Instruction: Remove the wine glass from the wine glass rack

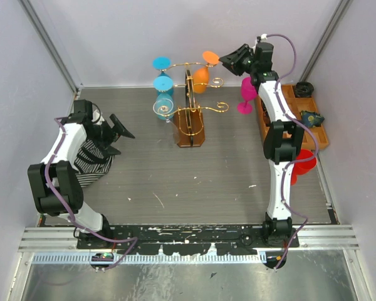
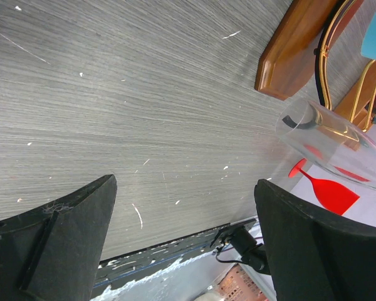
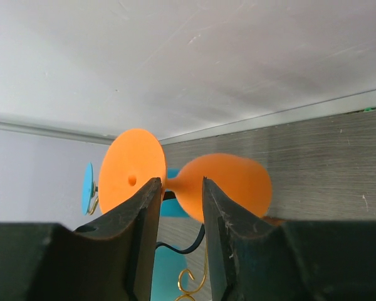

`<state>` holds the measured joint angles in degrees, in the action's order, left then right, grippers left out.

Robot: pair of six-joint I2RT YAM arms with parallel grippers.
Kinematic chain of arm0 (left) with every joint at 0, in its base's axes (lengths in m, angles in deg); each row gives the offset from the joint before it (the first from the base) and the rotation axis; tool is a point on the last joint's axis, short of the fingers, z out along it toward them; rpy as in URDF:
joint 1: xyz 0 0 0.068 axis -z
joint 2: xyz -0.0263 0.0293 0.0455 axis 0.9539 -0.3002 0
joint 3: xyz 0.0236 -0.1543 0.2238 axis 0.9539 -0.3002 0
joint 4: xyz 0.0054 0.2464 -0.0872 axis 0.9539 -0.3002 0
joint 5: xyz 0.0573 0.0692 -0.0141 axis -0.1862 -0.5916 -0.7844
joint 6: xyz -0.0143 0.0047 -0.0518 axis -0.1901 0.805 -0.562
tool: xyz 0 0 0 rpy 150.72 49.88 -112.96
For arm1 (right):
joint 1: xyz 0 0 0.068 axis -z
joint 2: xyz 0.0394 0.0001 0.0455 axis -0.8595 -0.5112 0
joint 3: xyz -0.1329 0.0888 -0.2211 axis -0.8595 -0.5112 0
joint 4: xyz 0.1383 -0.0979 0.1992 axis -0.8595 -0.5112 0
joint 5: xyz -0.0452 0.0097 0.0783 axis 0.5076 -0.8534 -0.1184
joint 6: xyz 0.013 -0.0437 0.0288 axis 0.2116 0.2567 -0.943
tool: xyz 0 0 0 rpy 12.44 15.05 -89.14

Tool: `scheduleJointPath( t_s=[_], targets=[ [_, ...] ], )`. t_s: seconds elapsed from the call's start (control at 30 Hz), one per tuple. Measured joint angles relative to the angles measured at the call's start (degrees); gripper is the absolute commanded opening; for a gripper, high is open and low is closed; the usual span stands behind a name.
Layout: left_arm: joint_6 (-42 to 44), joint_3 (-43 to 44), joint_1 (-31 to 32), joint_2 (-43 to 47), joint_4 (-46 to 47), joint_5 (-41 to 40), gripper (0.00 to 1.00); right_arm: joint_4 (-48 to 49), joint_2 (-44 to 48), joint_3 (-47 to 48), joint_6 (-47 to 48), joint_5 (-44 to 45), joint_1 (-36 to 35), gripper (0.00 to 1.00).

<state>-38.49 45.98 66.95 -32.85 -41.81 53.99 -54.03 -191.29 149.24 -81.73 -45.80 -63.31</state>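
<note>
**Right jaws at the orange glass; glass on the rack**

You had the left gripper point(image 2: 185, 183) low at the left of the top view, jaws spread wide over the table point(image 1: 175, 182) and holding nothing. Farther back, the wine glass rack point(image 1: 189, 128) stood at upper centre. The orange wine glass point(image 3: 229, 185) hung on its upper right arm. Your right gripper point(image 3: 177, 183) sat there with its jaws narrowly parted. The stem showed in the gap, but contact was not discernible.

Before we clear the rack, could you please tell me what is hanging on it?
On the rack: an orange glass, its stem just beyond the open right gripper's fingertips; two blue glasses; below them a clear glass.
</note>
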Motion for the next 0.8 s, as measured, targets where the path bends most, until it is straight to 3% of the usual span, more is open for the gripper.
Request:
scheduleJointPath(
  t_s=[0.57,0.8],
  targets=[
    [0.0,0.0,0.0,0.0,0.0,0.0,0.98,5.9,-2.4,0.3,-4.7,-1.5,0.0,0.37],
    [0.0,0.0,0.0,-0.2,-0.1,0.0,0.98,7.0,-3.3,2.1,-6.4,-2.3,-0.2,0.32]
  ],
)
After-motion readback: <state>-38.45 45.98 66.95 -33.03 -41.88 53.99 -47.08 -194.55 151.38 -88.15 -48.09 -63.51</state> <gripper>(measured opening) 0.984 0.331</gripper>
